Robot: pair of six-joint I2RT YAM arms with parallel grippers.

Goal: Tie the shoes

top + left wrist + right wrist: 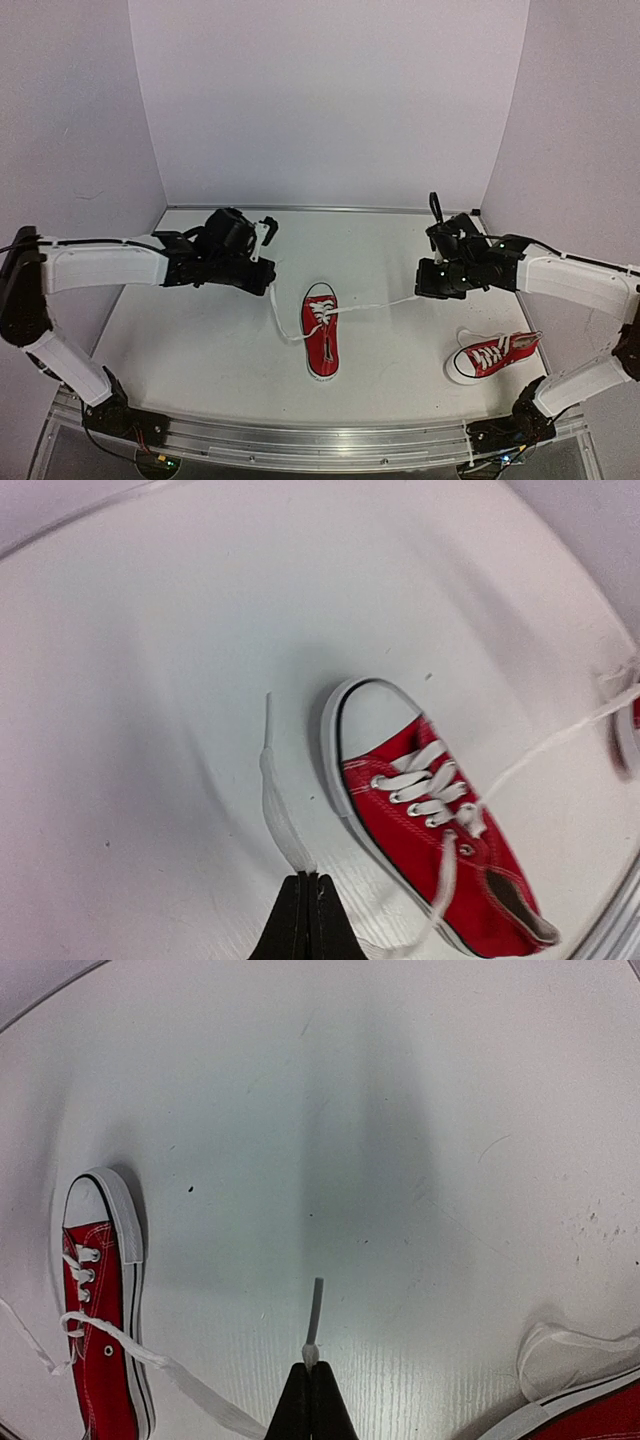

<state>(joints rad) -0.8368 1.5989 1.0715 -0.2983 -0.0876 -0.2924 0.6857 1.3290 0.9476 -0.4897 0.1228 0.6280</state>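
both arms low and inward, well apart — left tool (308,885) and right tool (311,1372) each closed

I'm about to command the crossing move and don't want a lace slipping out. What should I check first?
1. The left gripper is shut on one flat white lace end: ok.
2. The right gripper is shut on the other lace end: ok.
3. Both laces lead to the middle red canvas sneaker: ok.
4. A first knot is already formed there: cannot tell.
5. The second red canvas sneaker lies apart from the stretched laces: ok.
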